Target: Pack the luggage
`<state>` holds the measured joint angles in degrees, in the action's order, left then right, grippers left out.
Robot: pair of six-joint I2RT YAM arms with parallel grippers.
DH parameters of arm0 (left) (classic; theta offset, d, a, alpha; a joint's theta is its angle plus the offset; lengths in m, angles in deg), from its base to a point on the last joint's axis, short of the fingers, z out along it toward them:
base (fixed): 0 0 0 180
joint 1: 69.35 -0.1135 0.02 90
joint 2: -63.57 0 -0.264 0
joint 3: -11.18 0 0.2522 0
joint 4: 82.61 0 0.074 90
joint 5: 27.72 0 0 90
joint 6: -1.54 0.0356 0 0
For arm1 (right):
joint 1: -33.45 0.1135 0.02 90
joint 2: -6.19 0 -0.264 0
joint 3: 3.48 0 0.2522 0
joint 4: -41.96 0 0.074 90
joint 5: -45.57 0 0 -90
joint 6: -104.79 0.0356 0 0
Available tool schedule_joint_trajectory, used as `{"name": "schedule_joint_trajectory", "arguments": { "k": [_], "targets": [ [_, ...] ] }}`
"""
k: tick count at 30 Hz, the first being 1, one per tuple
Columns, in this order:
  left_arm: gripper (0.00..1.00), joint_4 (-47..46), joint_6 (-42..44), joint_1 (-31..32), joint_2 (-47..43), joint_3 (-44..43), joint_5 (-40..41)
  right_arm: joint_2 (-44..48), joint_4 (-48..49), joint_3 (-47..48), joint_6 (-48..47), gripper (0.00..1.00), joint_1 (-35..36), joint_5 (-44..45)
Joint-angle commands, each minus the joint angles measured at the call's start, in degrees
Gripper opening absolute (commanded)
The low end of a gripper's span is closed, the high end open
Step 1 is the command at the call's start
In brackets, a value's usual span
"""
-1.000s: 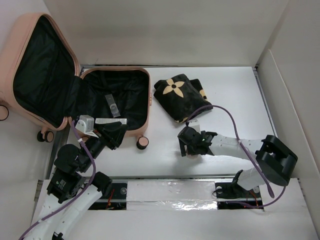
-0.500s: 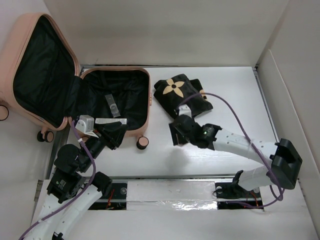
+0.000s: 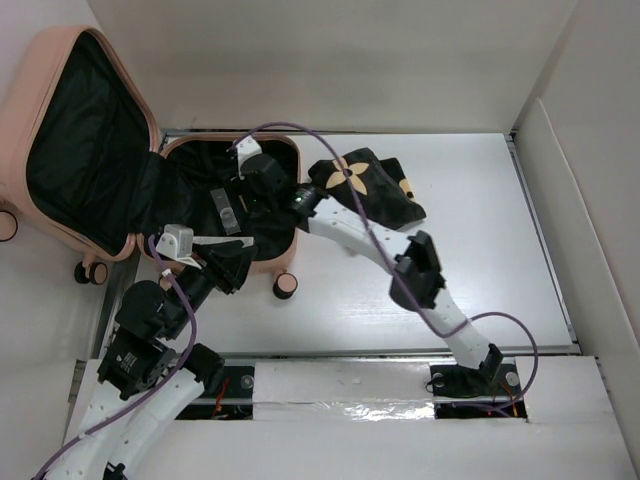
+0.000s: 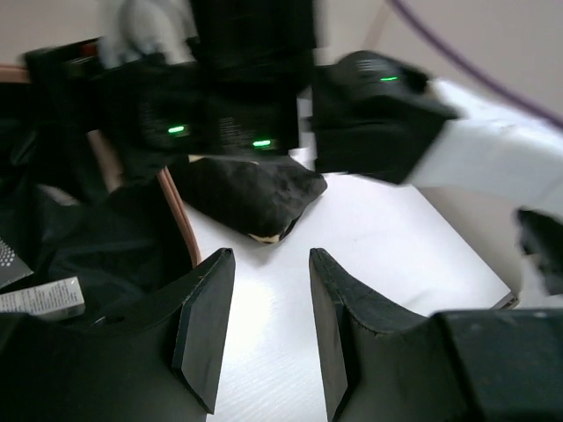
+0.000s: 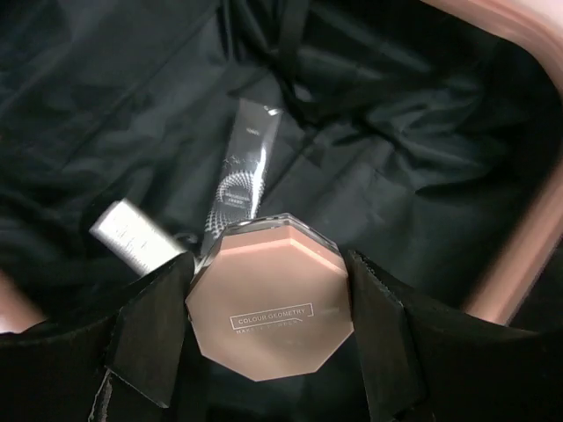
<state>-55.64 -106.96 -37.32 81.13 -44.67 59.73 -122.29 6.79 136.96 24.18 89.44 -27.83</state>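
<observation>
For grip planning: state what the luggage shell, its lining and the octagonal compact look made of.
Luggage shell: likely hard plastic, smooth peach, rigid rim. Lining: thin black fabric, visibly creased. Octagonal compact: probably plastic, satin rose lid, printed label.

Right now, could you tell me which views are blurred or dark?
Left wrist view: the right arm is smeared by blur, the left claw sharper. Right wrist view: partly blurred, but lettering legible on the rose-gold octagonal compact in the right claw. Top external view: sharp except the blurred right arm, though black lining in the peach-pink hard-shell suitcase hides detail.
</observation>
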Motion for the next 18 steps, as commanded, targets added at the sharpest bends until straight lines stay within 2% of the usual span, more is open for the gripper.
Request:
{"name": "schedule_joint_trajectory", "arguments": {
  "k": [1, 3, 4, 6, 7, 8, 11, 13, 16, 17, 18],
  "targets": [
    [0.36, -1.44, -0.48, -0.21, 1.6, -0.45, 2.02, -12.98, -8.29, 20.18, -6.39, 0.45, -1.93, 0.01],
    [0.36, -0.91, -1.18, -0.74, 2.04, -0.54, 5.6, -19.05, -6.47, 25.62, -6.84, 0.48, -2.98, -0.25],
    [0.36, -0.73, -1.45, -0.74, 2.21, -0.63, 6.58, -19.34, -4.97, 24.77, -6.32, 0.52, -3.68, -0.95],
    [0.37, -0.47, -2.41, -0.74, 2.56, -0.54, 9.04, -16.82, 0.98, 20.05, -2.81, 0.63, -6.23, -5.24],
    [0.39, -0.47, -2.59, -0.74, 2.83, -0.54, 9.49, -15.41, 3.19, 16.89, -1.75, 0.75, -7.02, -7.0],
    [0.41, -0.64, -2.85, -0.74, 3.44, -0.54, 9.66, -14.09, 5.39, 10.94, -0.26, 0.8, -8.25, -10.5],
    [0.44, -1.69, -3.47, -2.14, 5.28, -0.37, 8.27, -10.04, 8.23, 6.84, -0.94, 0.95, -8.96, -15.09],
    [0.45, -2.57, -4.43, -2.15, 6.43, -0.28, 6.16, -6.71, 7.52, 6.57, -2.79, 1.0, -8.97, -16.07],
    [0.45, -4.59, -5.4, -2.15, 9.15, -1.33, 3.78, -1.26, 8.66, 2.28, -4.9, 1.0, -9.49, -18.26],
    [0.39, -5.12, -5.67, -2.15, 10.72, -1.85, 2.91, 3.98, 9.8, -0.35, -5.08, 0.99, -10.19, -19.31],
    [0.34, -5.82, -6.02, -2.15, 11.7, -2.9, 2.81, 7.08, 13.03, -7.07, -5.08, 0.96, -10.8, -19.67]
  ]
}}
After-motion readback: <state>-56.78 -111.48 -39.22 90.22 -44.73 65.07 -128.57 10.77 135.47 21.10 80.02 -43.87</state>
